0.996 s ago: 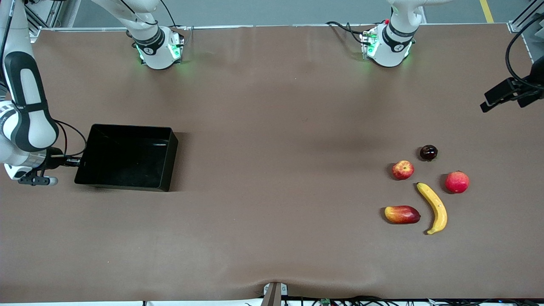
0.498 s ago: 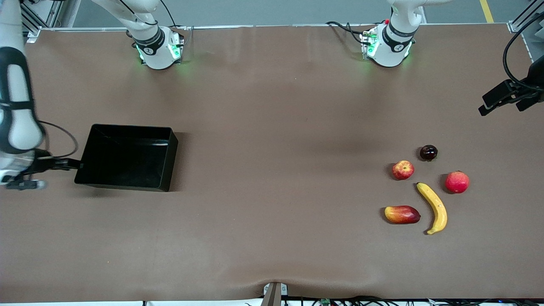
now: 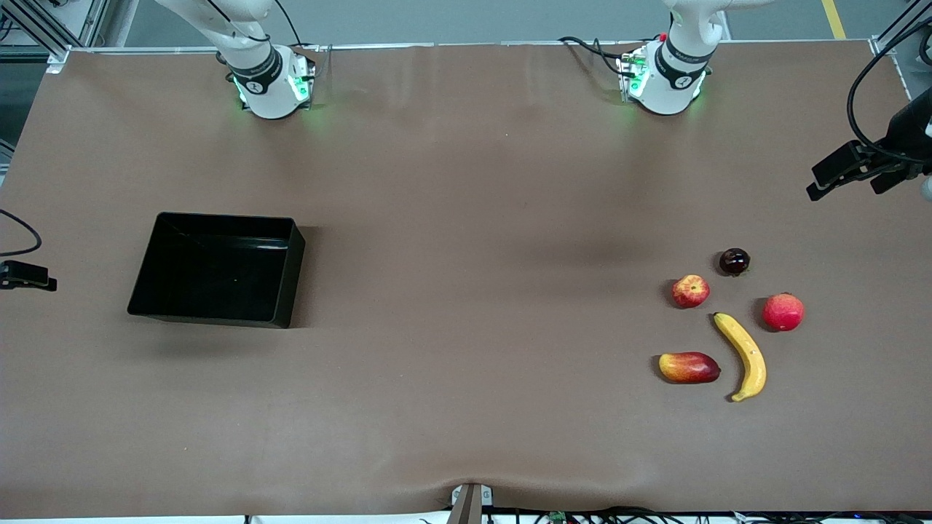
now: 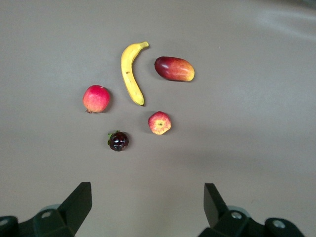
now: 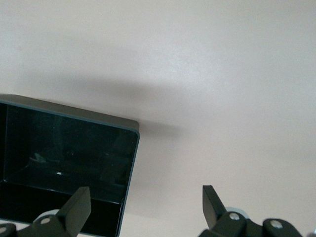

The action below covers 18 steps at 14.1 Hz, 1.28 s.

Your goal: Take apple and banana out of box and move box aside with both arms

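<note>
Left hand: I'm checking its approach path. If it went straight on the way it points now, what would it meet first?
Probably bare table. The open left hand points down beside the fruit, near the dark round one but not over it.

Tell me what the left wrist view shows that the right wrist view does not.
Only the left wrist view shows the fruit: the banana, the apple, a mango, a larger red fruit and a small dark fruit, with the open left gripper off to one side of them. Only the right wrist view shows the empty black box under the open right gripper. Both show bare brown table.
</note>
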Each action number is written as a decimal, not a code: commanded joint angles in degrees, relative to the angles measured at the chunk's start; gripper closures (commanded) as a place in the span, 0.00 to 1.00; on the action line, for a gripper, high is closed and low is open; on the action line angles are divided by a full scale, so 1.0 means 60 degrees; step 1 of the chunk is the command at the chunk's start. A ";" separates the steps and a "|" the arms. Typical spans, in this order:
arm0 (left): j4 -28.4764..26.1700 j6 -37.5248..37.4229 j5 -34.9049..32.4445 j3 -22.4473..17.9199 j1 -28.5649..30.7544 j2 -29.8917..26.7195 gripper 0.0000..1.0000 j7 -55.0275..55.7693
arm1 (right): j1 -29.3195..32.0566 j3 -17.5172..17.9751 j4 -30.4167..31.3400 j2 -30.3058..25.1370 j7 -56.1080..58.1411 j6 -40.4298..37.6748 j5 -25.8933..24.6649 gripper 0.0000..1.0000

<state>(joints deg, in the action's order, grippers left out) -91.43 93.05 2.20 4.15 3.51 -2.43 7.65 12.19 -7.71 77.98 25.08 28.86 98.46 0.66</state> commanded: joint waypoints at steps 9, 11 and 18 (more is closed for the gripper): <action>0.0033 -0.0010 0.0058 0.0231 0.0104 -0.0049 0.00 0.0057 | -0.1136 0.0259 -0.1409 -0.0707 0.0059 -0.1831 0.0867 0.00; 0.0048 -0.0010 -0.0437 0.0260 0.0031 -0.0034 0.00 0.0043 | -0.1796 0.0303 -0.1337 -0.1334 -0.3576 -0.2301 0.0813 0.00; 0.0106 -0.0274 -0.0646 0.0480 -0.0028 -0.0034 0.00 0.0072 | -0.2604 0.0304 0.2517 -0.4260 -0.4576 -0.0147 -0.0154 0.00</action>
<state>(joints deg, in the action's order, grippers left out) -91.40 92.49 -0.60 6.68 3.12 -2.45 8.09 -2.98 -5.73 76.42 10.40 2.30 88.22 1.11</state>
